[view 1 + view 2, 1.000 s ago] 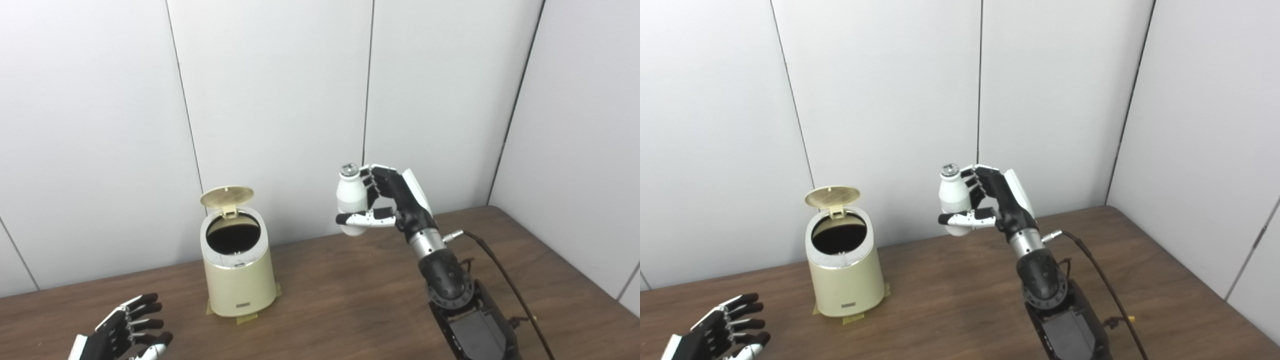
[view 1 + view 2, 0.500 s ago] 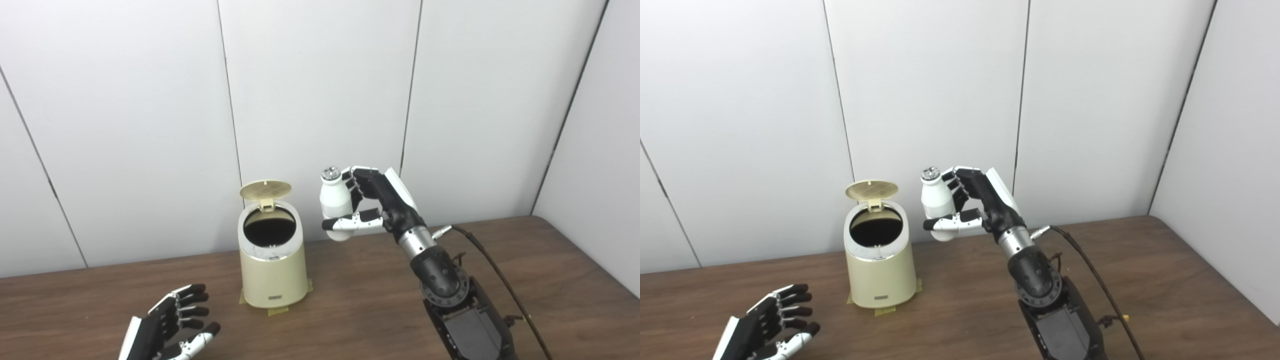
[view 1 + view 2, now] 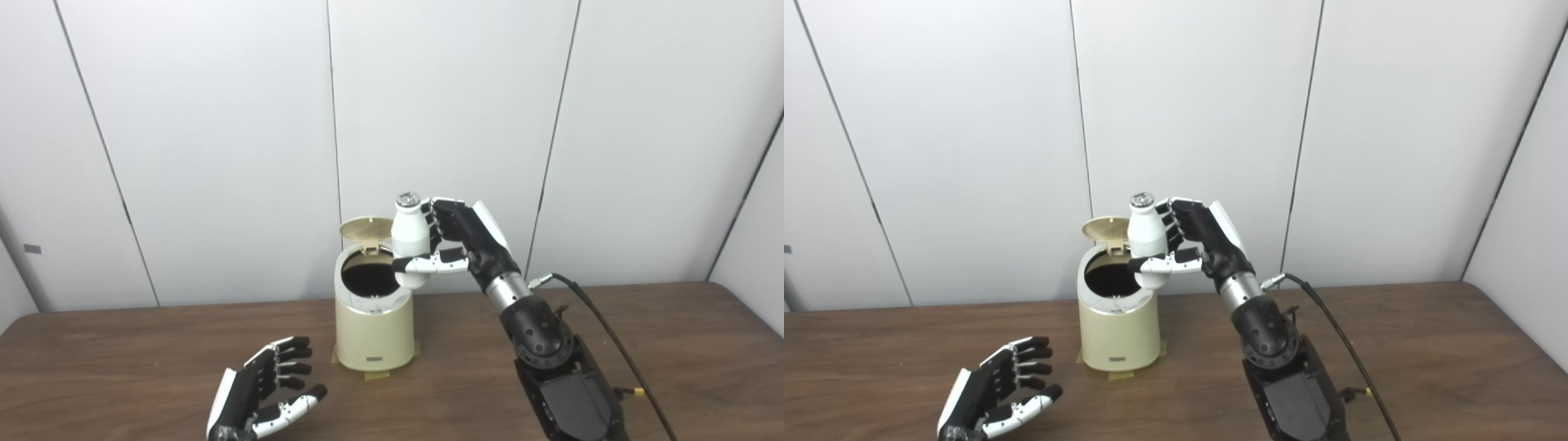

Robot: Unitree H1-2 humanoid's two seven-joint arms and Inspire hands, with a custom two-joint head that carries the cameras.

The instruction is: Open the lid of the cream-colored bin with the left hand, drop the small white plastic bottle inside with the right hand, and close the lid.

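Left eye view | right hand (image 3: pixel 465 242) grips bottle (image 3: pixel 410 236) — bottle hides bin (image 3: pixel 373 331) rim

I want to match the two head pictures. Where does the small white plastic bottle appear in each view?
Left eye view: the small white plastic bottle is just right of centre, upright in the right robot hand, over the right rim of the cream-colored bin.
Right eye view: the bottle sits slightly left of centre, same pose.
Shared landmark: the bin's raised lid, just left of the bottle.
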